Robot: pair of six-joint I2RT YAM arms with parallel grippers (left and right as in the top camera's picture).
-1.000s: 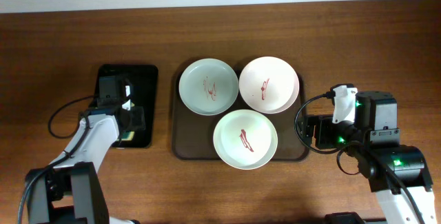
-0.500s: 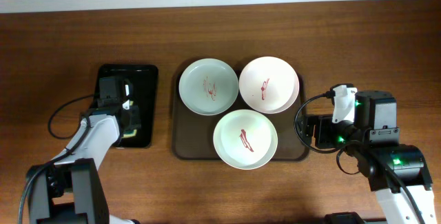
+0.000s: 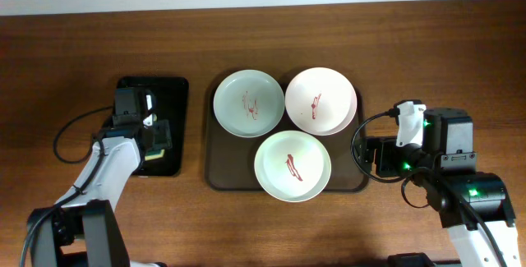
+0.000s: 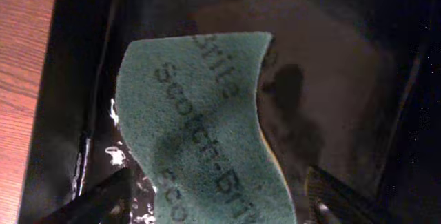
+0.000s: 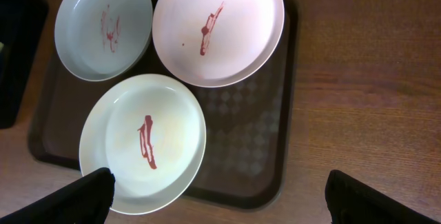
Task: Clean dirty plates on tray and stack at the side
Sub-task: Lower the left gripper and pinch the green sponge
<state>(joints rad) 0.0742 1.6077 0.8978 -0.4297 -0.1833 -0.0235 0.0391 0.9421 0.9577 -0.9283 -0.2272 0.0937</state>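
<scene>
1. The left pincer [image 4: 220, 196] has shifted a little over the small black tray [image 3: 177, 94]. Its fingers now stand apart, one on each side of the green sponge [image 4: 200, 127], not squeezing it.
2. So the sponge is not picked up yet, I think, and no cleaning has begun.
3. Faded letters on the sponge read "Scotch-Brite".
4. The right pincer [image 5: 220, 193] hangs wide open. The three plates [image 3: 292, 166] lie below it on the brown tray [image 3: 226, 164], unmoved and smeared red.

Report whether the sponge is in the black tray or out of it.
In: the green scouring sponge lies flat on the wet floor of the black tray, inside its rim.
</scene>
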